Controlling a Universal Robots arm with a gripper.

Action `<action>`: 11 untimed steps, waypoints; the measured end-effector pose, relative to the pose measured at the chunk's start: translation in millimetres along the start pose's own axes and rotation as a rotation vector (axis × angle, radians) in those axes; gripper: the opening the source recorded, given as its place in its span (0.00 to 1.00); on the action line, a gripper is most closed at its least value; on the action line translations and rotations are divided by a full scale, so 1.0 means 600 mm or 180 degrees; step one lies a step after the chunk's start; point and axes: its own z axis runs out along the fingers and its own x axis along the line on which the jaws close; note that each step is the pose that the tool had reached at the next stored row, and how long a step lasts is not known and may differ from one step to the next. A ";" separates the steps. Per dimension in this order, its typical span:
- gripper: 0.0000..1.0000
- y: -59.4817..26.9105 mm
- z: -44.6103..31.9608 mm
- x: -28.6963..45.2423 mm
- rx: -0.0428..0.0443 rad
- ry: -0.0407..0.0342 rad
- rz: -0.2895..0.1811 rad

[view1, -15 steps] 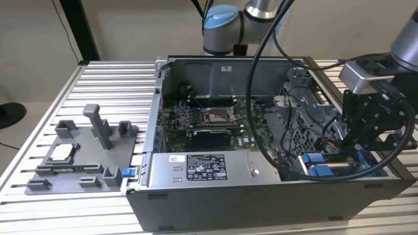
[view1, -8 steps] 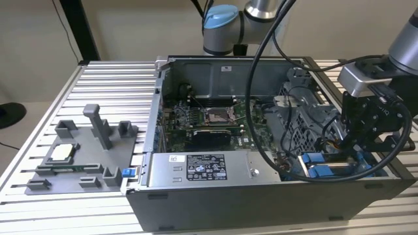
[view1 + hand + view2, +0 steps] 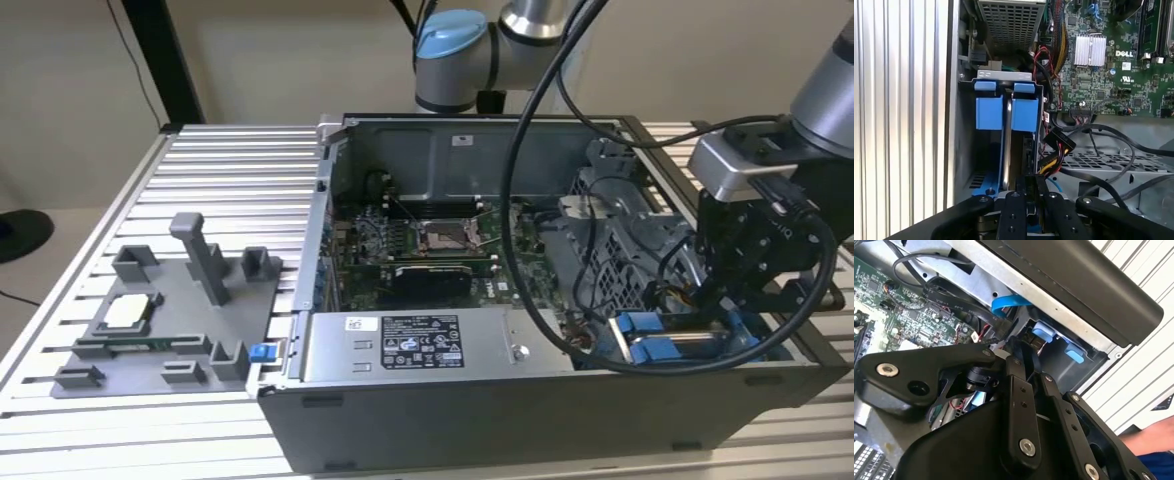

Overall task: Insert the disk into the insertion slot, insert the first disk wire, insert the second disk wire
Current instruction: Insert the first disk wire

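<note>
Since everything sits on a ribbed aluminium-slat tabletop [image 3: 200, 170] w/ a plain beige wall [image 3: 267, 60] behind, I'll go from the exterior view's left. A black post [image 3: 160, 60] stands at the back left corner. Near the front left corner there's a matte grey plastic fixture [image 3: 174, 330] w/ blocky uprights and a square silvery chip [image 3: 127, 312] lying in it. Mid-table, reaching toward the right edge, is the open grey steel PC case [image 3: 534, 420]. It has a green mobo [image 3: 400, 240] flat on its floor, a boxy labelled PSU [image 3: 420, 345] along its front edge, and glossy black cables [image 3: 511, 200] draped across the top. At the case's front right corner is the insertion slot [image 3: 654, 340], blue plastic w/ square tabs. More blue plastic shows deep inside it, can't tell what tho. The black gripper [image 3: 1031, 200] hangs right over that corner, jaws drawn nearly together, pinching a small black plug [image 3: 1031, 181].
</note>
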 end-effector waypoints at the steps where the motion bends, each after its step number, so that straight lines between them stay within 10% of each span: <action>1: 0.00 0.000 0.002 0.000 0.0000 0.0002 0.0000; 9: 0.00 0.000 0.010 0.000 0.0000 -0.0001 0.0000; 10: 1.00 0.000 0.011 0.000 0.0000 -0.0004 0.0000; 11: 1.00 0.000 0.011 0.000 0.0000 -0.0004 0.0000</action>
